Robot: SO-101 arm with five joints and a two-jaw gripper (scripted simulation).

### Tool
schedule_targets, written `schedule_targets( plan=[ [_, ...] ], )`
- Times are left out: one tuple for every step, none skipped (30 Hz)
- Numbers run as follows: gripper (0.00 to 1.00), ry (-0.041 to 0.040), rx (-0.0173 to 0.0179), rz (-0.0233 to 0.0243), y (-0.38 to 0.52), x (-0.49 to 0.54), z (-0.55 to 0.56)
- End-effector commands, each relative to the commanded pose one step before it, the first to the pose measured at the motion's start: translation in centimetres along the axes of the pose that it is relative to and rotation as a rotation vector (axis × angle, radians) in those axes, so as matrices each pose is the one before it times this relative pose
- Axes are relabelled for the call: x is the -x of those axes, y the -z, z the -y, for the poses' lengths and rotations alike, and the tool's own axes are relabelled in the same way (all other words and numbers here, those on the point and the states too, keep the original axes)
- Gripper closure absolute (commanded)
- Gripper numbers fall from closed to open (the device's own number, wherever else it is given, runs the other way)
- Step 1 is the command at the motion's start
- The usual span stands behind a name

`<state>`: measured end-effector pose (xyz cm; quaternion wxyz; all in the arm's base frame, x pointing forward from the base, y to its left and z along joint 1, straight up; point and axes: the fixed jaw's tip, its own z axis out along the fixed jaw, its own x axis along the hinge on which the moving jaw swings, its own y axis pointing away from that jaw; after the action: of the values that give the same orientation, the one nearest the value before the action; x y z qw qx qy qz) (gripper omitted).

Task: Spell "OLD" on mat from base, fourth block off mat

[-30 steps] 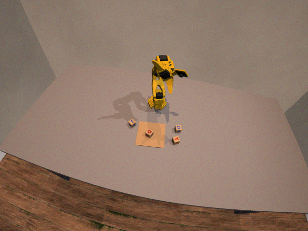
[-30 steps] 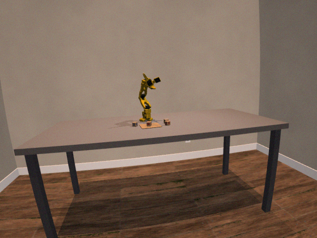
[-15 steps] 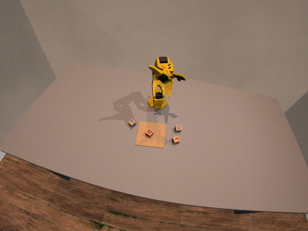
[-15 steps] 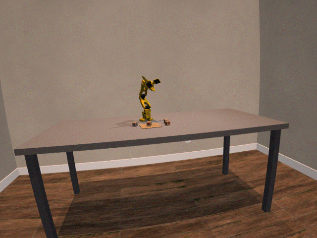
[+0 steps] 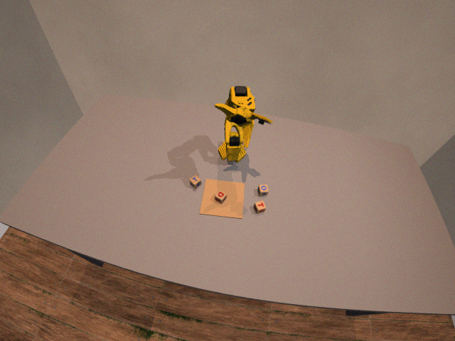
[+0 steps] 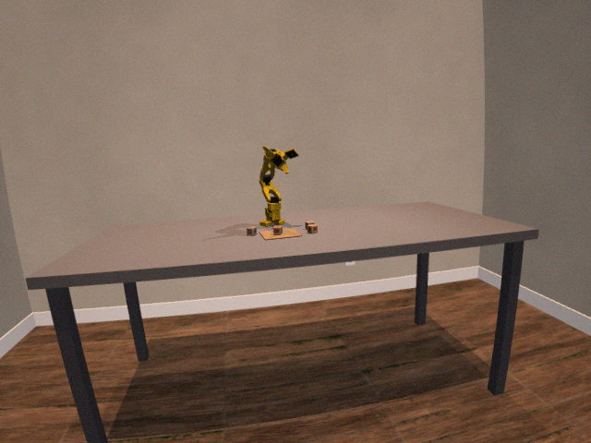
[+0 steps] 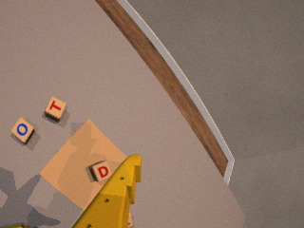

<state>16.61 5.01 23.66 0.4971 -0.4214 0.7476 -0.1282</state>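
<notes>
The orange mat lies in front of my base. The D block, with a red letter, sits flat on the mat near its middle. A block with a blue letter, seemingly the L, lies on the table off the mat's far left corner. The O block (blue) and the T block (red) lie on the table right of the mat. My gripper is raised high above the base, wide open and empty. In the wrist view one yellow jaw covers part of the mat, with the D block, O block and T block visible.
The table is large, with all blocks near its middle. The arm's base stands just behind the mat. The table's edges are far from the blocks.
</notes>
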Motion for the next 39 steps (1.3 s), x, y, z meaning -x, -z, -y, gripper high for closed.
schedule_targets(
  plan=[
    [0.00, -0.05063, -0.00964, -0.01534, 0.0595, -0.296, 0.183],
    [0.00, -0.00470, 0.00131, -0.00379, -0.0304, -0.064, -0.020],
    [0.00, -0.00201, 0.00056, -0.00162, -0.0130, -0.027, -0.008],
    [0.00, -0.00033, 0.00009, -0.00026, -0.0021, -0.004, -0.001],
    [0.00, 0.00000, 0.00000, 0.00000, 0.0000, 0.000, 0.000],
    [0.00, 0.00000, 0.00000, 0.00000, 0.0000, 0.000, 0.000],
    [0.00, -0.00033, 0.00009, -0.00026, -0.0021, -0.004, -0.001],
    [0.00, -0.00201, 0.00055, -0.00162, -0.0130, -0.028, -0.008],
    [0.00, -0.00471, 0.00129, -0.00379, -0.0304, -0.064, -0.019],
    [0.00, -0.00779, 0.00210, -0.00627, -0.0501, -0.106, -0.031],
    [0.00, -0.01075, 0.00284, -0.00864, -0.0689, -0.147, -0.042],
    [0.00, -0.01318, 0.00338, -0.01058, -0.0841, -0.180, -0.050],
    [0.00, -0.01478, 0.00367, -0.01185, -0.0940, -0.201, -0.053],
    [0.00, -0.01538, 0.00368, -0.01231, -0.0976, -0.208, -0.053],
    [0.00, -0.01489, 0.00343, -0.01190, -0.0944, -0.201, -0.048],
    [0.00, -0.01337, 0.00297, -0.01066, -0.0847, -0.180, -0.040],
    [0.00, -0.01097, 0.00236, -0.00873, -0.0695, -0.147, -0.031],
    [0.00, -0.00799, 0.00168, -0.00635, -0.0507, -0.107, -0.022],
    [0.00, -0.00484, 0.00100, -0.00385, -0.0308, -0.065, -0.013],
    [0.00, -0.00207, 0.00042, -0.00164, -0.0132, -0.028, -0.005],
    [0.00, -0.00033, 0.00007, -0.00027, -0.0021, -0.004, -0.001],
    [0.00, 0.00000, 0.00000, 0.00000, 0.0000, 0.000, 0.000],
    [0.00, 0.00000, 0.00000, 0.00000, 0.0000, 0.000, 0.000],
    [0.00, -0.00033, 0.00007, -0.00027, -0.0021, -0.004, -0.001],
    [0.00, -0.00207, 0.00042, -0.00165, -0.0132, -0.028, -0.005],
    [0.00, -0.00485, 0.00097, -0.00385, -0.0308, -0.065, -0.012],
    [0.00, -0.00803, 0.00158, -0.00637, -0.0508, -0.107, -0.019],
    [0.00, -0.01107, 0.00213, -0.00877, -0.0698, -0.147, -0.026],
    [0.00, -0.01357, 0.00252, -0.01073, -0.0853, -0.180, -0.030],
    [0.00, -0.01521, 0.00270, -0.01200, -0.0953, -0.201, -0.031],
    [0.00, -0.01582, 0.00268, -0.01245, -0.0989, -0.209, -0.030],
    [0.00, -0.01531, 0.00247, -0.01203, -0.0956, -0.201, -0.026],
    [0.00, -0.01374, 0.00212, -0.01077, -0.0858, -0.180, -0.021],
    [0.00, -0.01127, 0.00167, -0.00881, -0.0704, -0.147, -0.015],
    [0.00, -0.00821, 0.00117, -0.00641, -0.0513, -0.107, -0.010],
    [0.00, -0.00497, 0.00069, -0.00388, -0.0312, -0.064, -0.006],
    [0.00, -0.00213, 0.00029, -0.00166, -0.0134, -0.028, -0.002],
    [0.00, -0.00034, 0.00005, -0.00027, -0.0022, -0.004, 0.000],
    [0.00, 0.00000, 0.00000, 0.00000, 0.0000, 0.000, 0.000]
  ],
)
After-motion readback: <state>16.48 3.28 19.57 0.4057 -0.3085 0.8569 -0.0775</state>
